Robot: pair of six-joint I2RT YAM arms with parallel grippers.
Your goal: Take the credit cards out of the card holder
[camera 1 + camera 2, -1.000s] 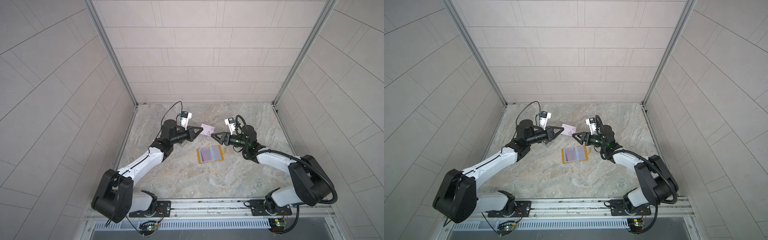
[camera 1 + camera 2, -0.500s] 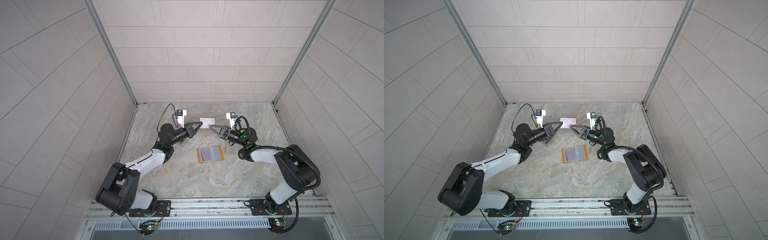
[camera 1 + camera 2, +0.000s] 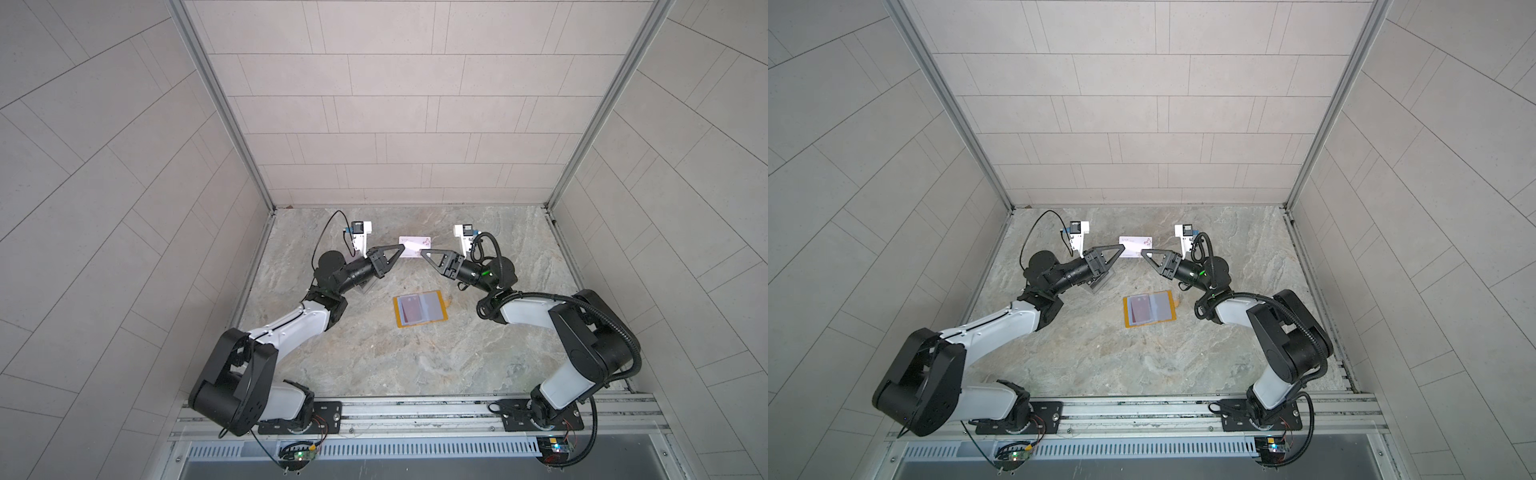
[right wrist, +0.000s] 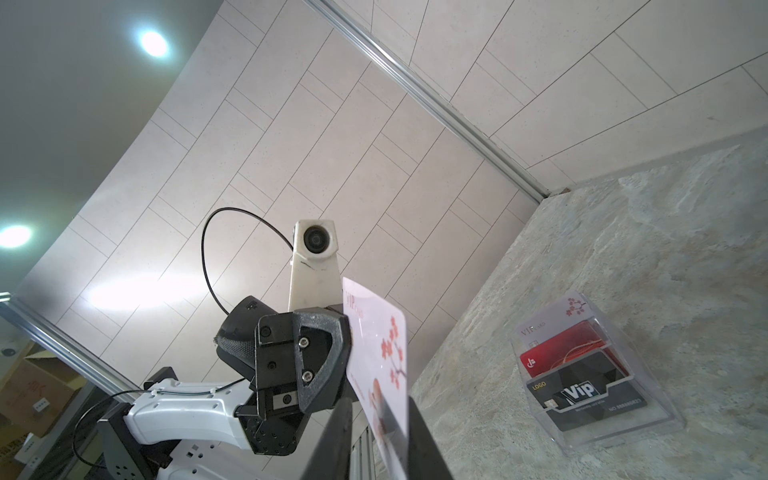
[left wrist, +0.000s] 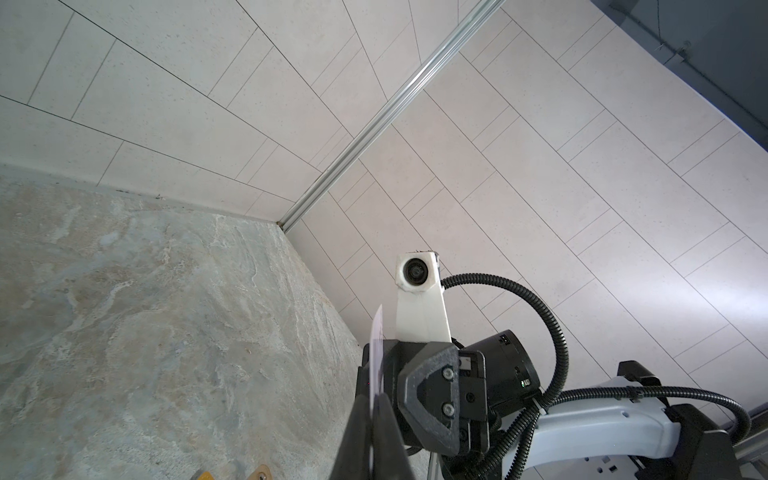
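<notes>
Both arms have reached farther back, and the right gripper has come right up to the white VIP card. The left gripper pinches one end of that card and holds it up in the air over the back of the table. The right gripper's fingers sit on both sides of the other end, but I cannot tell if they squeeze it. The yellow card holder lies open on the table, nearer the front, with a red card under its clear sleeve. A clear box holds three more cards.
</notes>
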